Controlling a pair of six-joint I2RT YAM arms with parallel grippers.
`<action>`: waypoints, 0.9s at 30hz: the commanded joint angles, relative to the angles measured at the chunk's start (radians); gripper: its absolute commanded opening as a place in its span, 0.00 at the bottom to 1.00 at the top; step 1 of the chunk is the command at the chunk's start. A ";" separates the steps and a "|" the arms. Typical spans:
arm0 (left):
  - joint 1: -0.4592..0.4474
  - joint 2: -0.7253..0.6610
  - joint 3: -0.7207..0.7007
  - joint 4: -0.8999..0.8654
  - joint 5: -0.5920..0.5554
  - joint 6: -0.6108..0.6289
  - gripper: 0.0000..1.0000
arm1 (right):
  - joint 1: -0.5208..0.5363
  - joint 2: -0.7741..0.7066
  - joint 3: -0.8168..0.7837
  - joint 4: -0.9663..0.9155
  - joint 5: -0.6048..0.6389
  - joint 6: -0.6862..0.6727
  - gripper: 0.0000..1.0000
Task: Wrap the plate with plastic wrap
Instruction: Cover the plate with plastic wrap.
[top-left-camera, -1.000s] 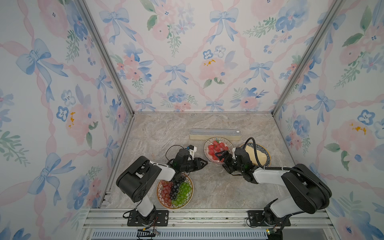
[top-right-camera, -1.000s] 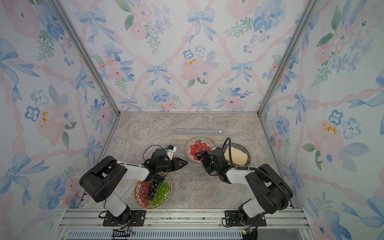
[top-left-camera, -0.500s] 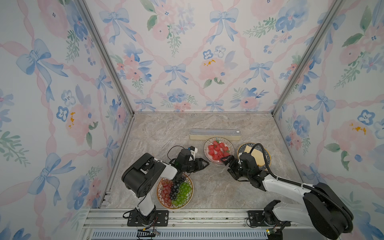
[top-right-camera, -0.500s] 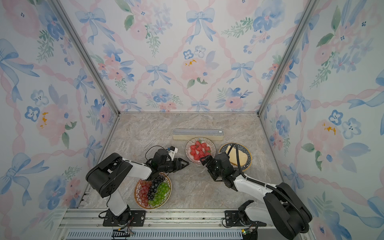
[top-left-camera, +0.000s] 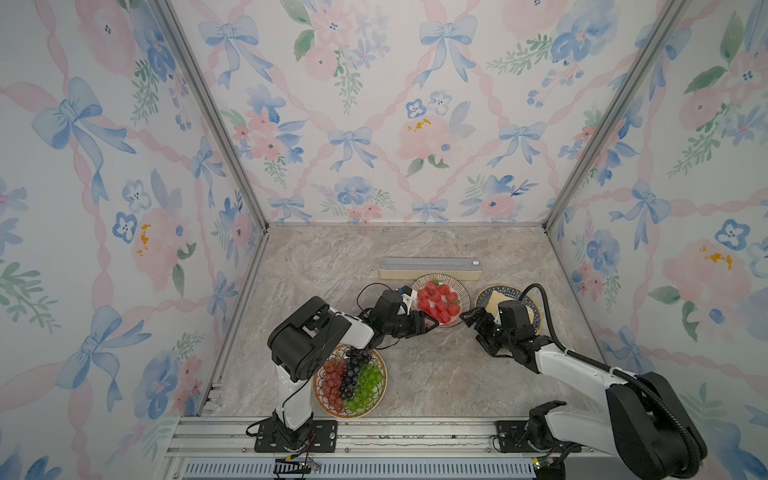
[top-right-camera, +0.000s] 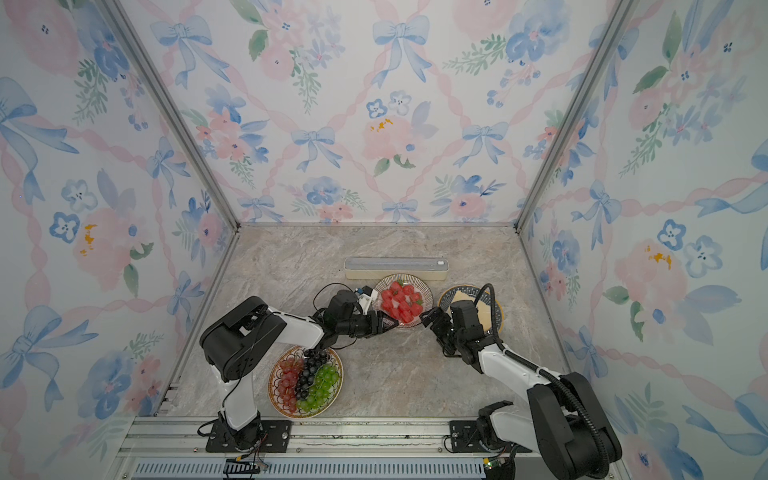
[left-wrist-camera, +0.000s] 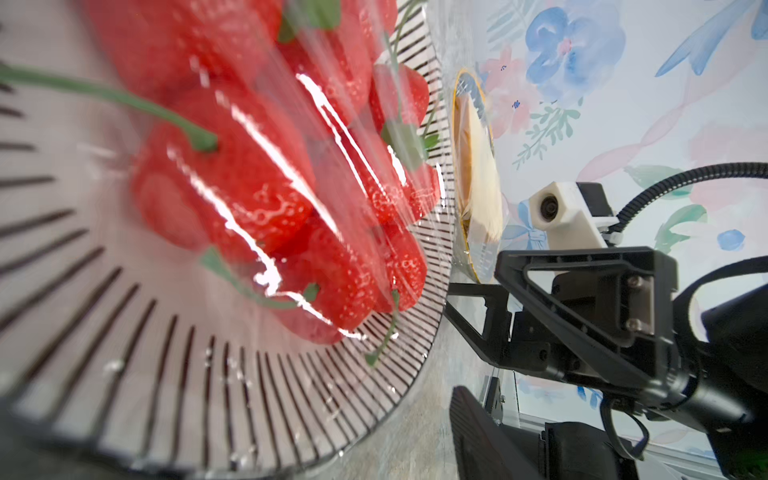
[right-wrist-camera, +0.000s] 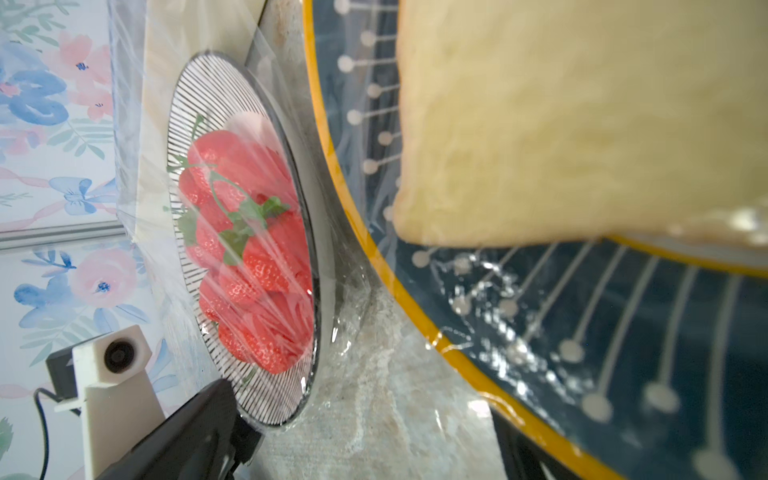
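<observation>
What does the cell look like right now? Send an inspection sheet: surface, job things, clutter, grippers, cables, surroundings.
Surface: marble-look table; no spills seen.
Job's things: strawberry plate lies under glossy, creased film; wrap box sits just behind it.
Clutter: bread plate, film seemingly over it too; grape plate by the left arm's base.
Grippers: left gripper open at the strawberry plate's near rim; right gripper open wide between the strawberry and bread plates, holding nothing.
Cables: thin cable loops at the left wrist; hose arcs over the bread plate.
Surroundings: floral walls; metal rail in front.
</observation>
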 joint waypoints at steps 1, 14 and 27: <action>-0.003 0.017 0.020 -0.004 0.011 0.025 0.60 | 0.002 0.038 0.047 0.064 -0.028 -0.032 0.97; 0.031 -0.213 -0.197 -0.050 -0.035 0.020 0.68 | 0.013 0.091 0.167 -0.080 -0.006 -0.102 0.97; 0.189 0.000 0.095 -0.150 0.028 0.171 0.81 | -0.048 0.262 0.275 -0.003 -0.050 -0.215 0.97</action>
